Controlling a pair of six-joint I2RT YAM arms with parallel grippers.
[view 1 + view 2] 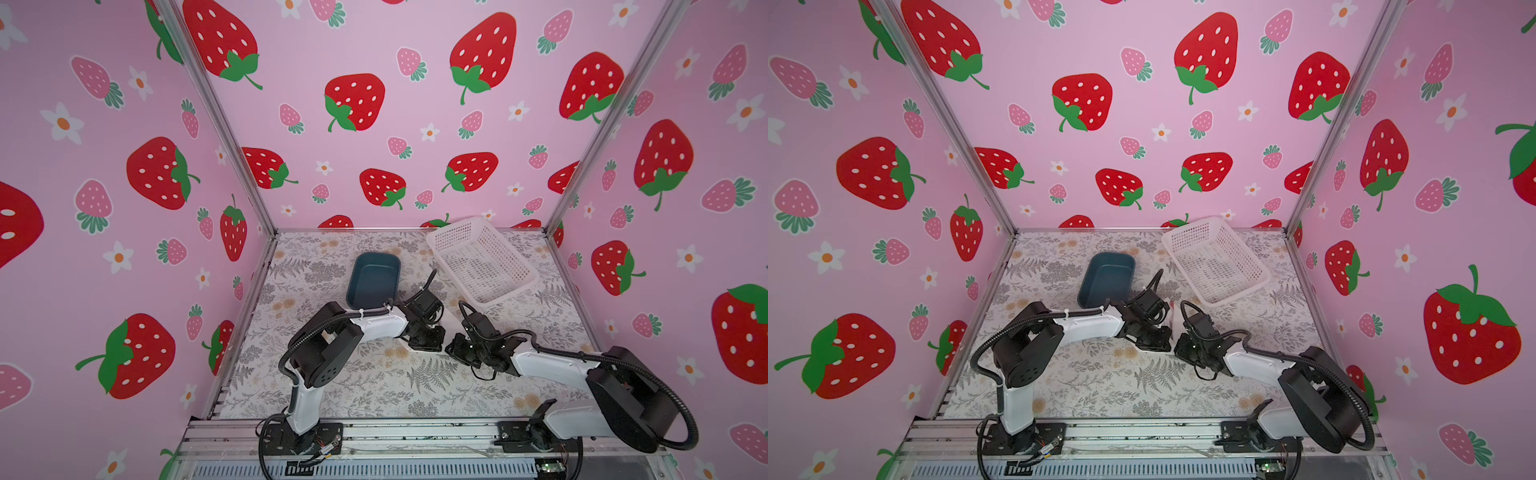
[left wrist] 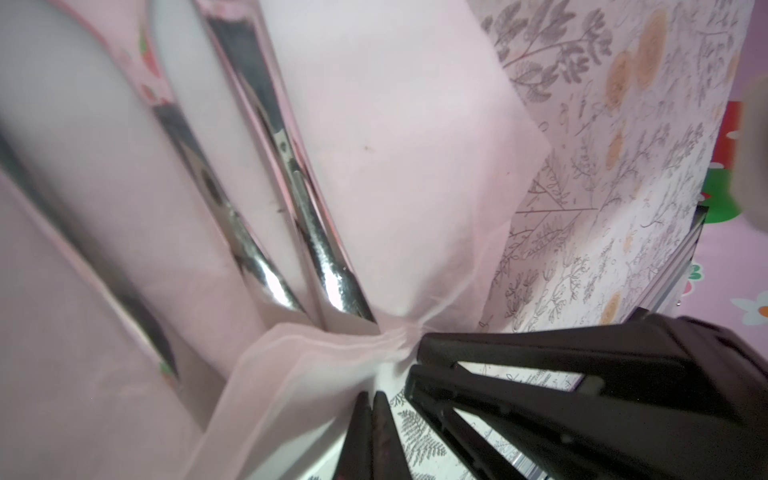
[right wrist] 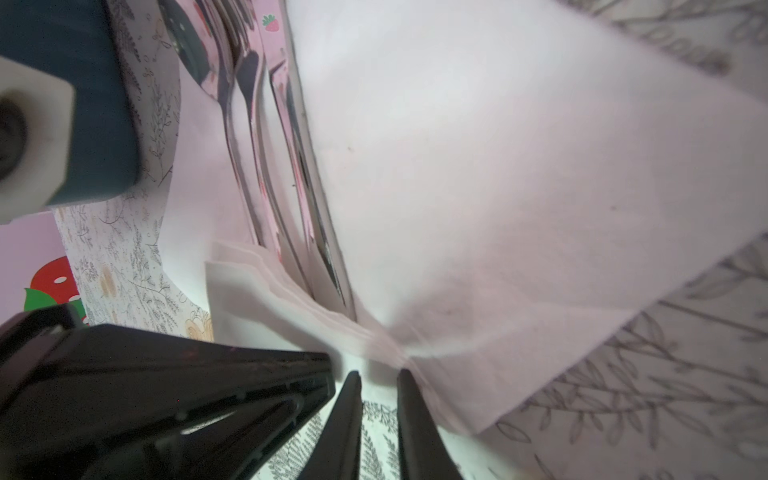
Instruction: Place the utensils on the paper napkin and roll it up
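Observation:
The white paper napkin (image 2: 407,137) lies flat on the floral table, and both arms cover most of it in both top views. The three silver utensils (image 2: 307,216) lie side by side on it, with one napkin corner (image 2: 316,353) folded over their handle ends. From the right wrist I see the spoon (image 3: 187,50), the fork (image 3: 245,66) and the knife (image 3: 305,174). My left gripper (image 2: 374,397) is shut at the folded corner, with the napkin pinched between its fingers. My right gripper (image 3: 379,376) faces it tip to tip, slightly open, and table pattern shows in the gap. The fold bunches against one of its fingertips (image 3: 406,380).
A dark blue tub (image 1: 374,278) stands just behind the left arm. A white perforated basket (image 1: 482,262) sits at the back right by the wall. Both grippers (image 1: 424,338) (image 1: 453,349) meet at mid-table. Pink strawberry walls close in three sides.

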